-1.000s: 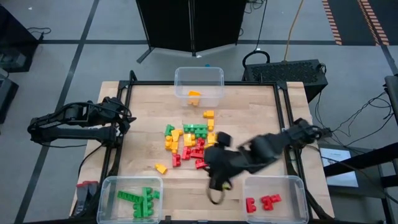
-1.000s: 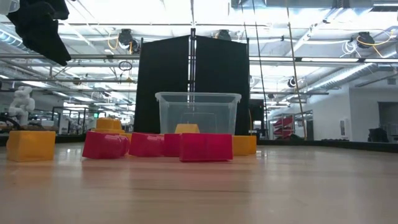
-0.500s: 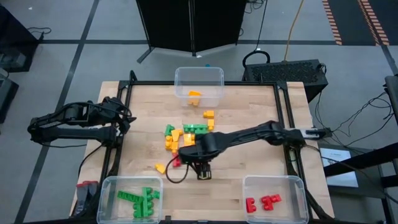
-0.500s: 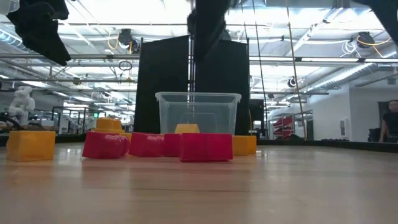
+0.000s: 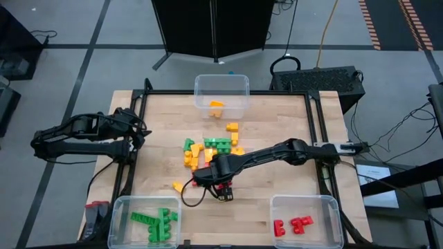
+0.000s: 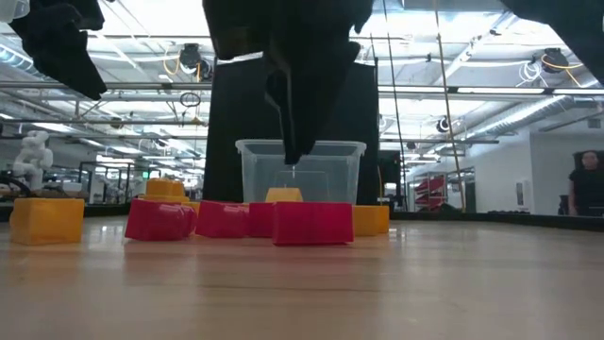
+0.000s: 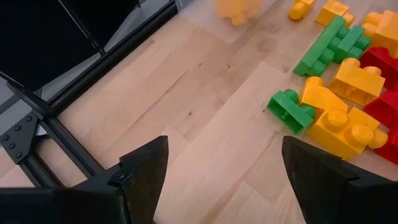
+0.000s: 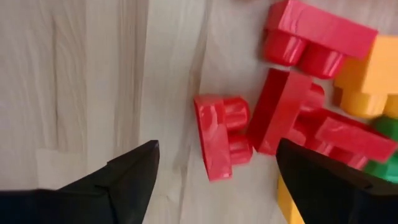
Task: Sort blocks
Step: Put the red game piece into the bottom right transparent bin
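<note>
A: Where are we w/ the sort?

B: Partway, we'd say. The green bin (image 5: 144, 220) at the near left corner has a handful of green blocks, the red bin (image 5: 305, 218) at near right holds a couple of reds, and the far bin (image 5: 221, 95) has one yellow-orange piece so far.

A: And what's left?

B: Most of it, we reckon. The pile of blocks (image 5: 210, 158) sits mid-table, green, red and yellow-orange mixed, plus a lone yellow block (image 5: 178, 187) just off it.

A: Grippers?

B: Right gripper (image 8: 211, 180) hangs over the pile's near edge, fingers spread, nothing pinched; a red block (image 8: 222, 135) lies on the wood between them. Left gripper (image 7: 224, 180) waits by the table's left edge, spread wide & empty
</note>
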